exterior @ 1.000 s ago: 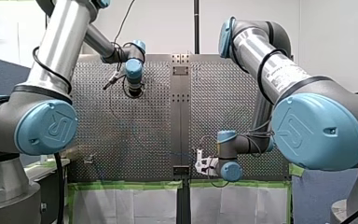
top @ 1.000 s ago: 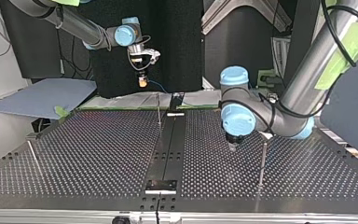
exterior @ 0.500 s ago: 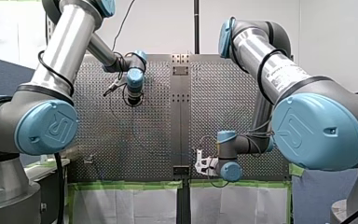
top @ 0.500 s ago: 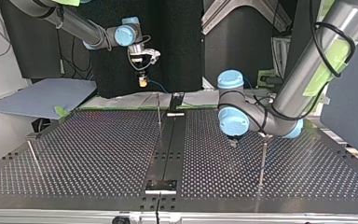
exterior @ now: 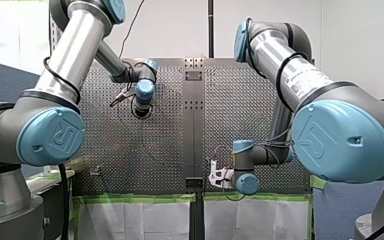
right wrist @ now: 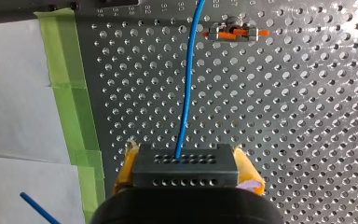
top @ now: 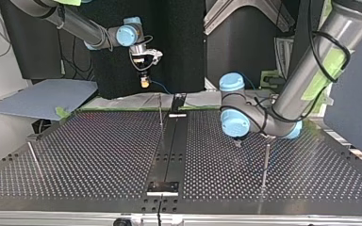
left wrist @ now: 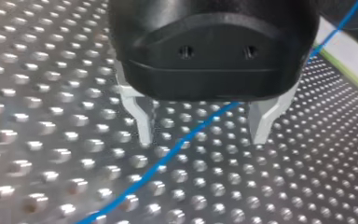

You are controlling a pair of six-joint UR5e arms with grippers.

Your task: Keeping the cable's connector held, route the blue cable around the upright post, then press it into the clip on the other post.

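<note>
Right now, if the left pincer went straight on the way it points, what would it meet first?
The left pincer would probably meet the blue cable first: it crosses between the open fingers, which would straddle it and reach the perforated table. Depth is unclear.
</note>
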